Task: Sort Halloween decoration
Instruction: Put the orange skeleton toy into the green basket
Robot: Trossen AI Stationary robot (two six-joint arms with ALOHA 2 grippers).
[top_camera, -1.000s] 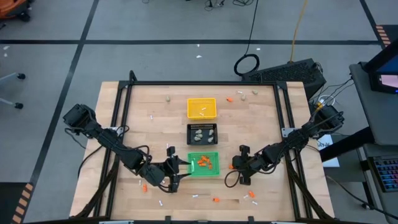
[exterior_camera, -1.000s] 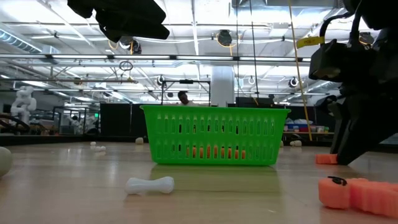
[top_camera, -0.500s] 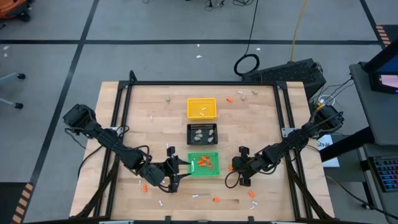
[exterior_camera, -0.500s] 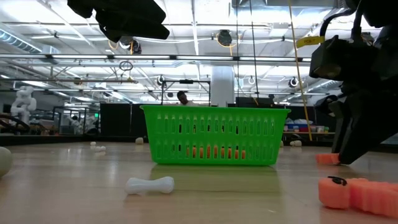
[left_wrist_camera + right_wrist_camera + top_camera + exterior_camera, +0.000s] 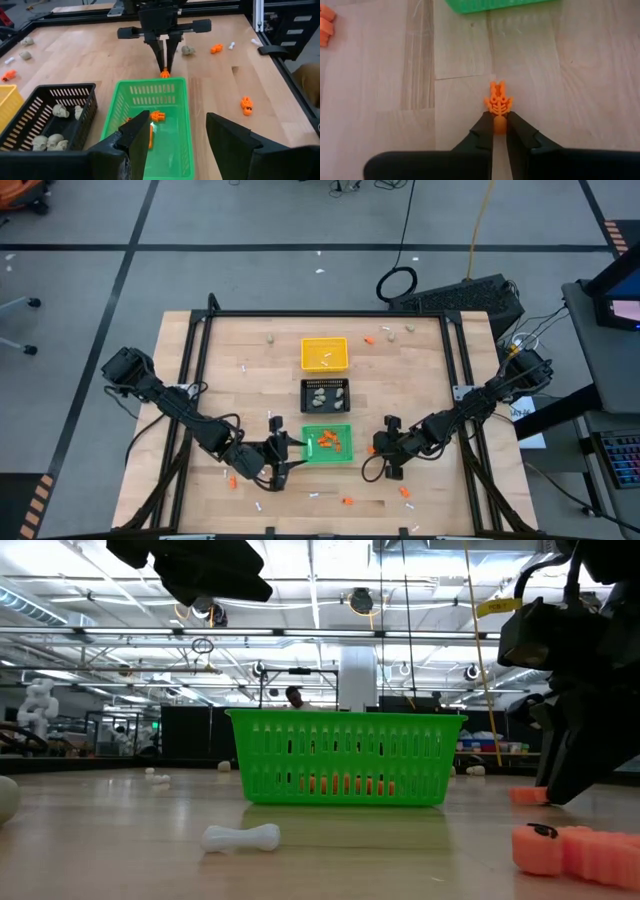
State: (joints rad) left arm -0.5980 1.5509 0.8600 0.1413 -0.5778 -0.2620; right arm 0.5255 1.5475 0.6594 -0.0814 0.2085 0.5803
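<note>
My right jaws (image 5: 500,125) are pinched shut on a small orange skeleton piece (image 5: 498,104), its ribbed body sticking out past my fingertips, low over the bare wood of the tabletop (image 5: 250,395) just right of the green tray (image 5: 328,442). In the left wrist view those same jaws (image 5: 165,70) hang straight down at the tray's far edge with the orange bit (image 5: 164,74) at their tips.

My left jaws (image 5: 175,142) stand wide with nothing between them, at the left side of the green tray (image 5: 150,130), looking across it. Inside that tray lie a few orange pieces (image 5: 157,115).

In the high view the three trays sit in a row down the middle of the tabletop: the yellow tray (image 5: 324,353) farthest, holding thin white sticks; the black tray (image 5: 325,395) in the middle, holding beige-grey skulls (image 5: 60,111); the green tray nearest.

More pieces are scattered loose on the wood: an orange piece (image 5: 346,501) and a white bone (image 5: 314,495) near the front edge, orange bits (image 5: 406,493) right of those, another orange piece (image 5: 231,480) at the left front, a beige lump (image 5: 268,338) left of the yellow tray, and an orange bit (image 5: 369,340) with a lump (image 5: 409,329) at the far right.

From table height, a white bone (image 5: 240,837) lies in front of the green tray (image 5: 345,755) and an orange piece (image 5: 575,850) lies at the near right.
</note>
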